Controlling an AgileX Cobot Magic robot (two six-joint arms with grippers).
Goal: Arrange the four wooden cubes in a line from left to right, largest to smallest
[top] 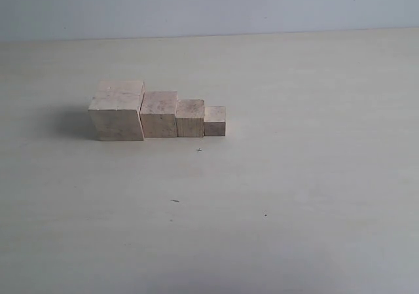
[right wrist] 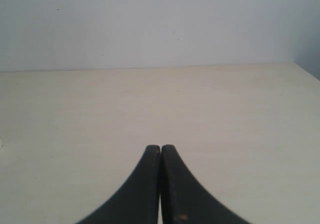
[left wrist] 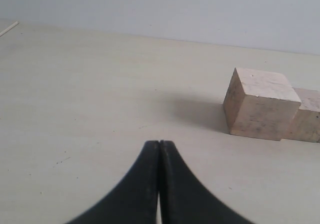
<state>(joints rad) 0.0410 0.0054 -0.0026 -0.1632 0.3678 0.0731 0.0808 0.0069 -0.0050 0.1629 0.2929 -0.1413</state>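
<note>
Four pale wooden cubes stand side by side in a touching row on the table in the exterior view: the largest cube [top: 118, 110] at the left, then the second cube [top: 159, 114], the third cube [top: 190, 118] and the smallest cube [top: 215, 121] at the right. Neither arm shows in that view. The left wrist view has the largest cube [left wrist: 261, 104] with part of the second cube [left wrist: 307, 115] behind it, well ahead of my left gripper [left wrist: 159, 143], which is shut and empty. My right gripper [right wrist: 160, 147] is also shut on nothing, over bare tabletop with no cube in its view.
The cream table [top: 294, 196] spreads wide around the row, with a few small dark specks [top: 199, 150] in front of it. A pale blue-grey wall [top: 209, 6] rises behind the table's far edge.
</note>
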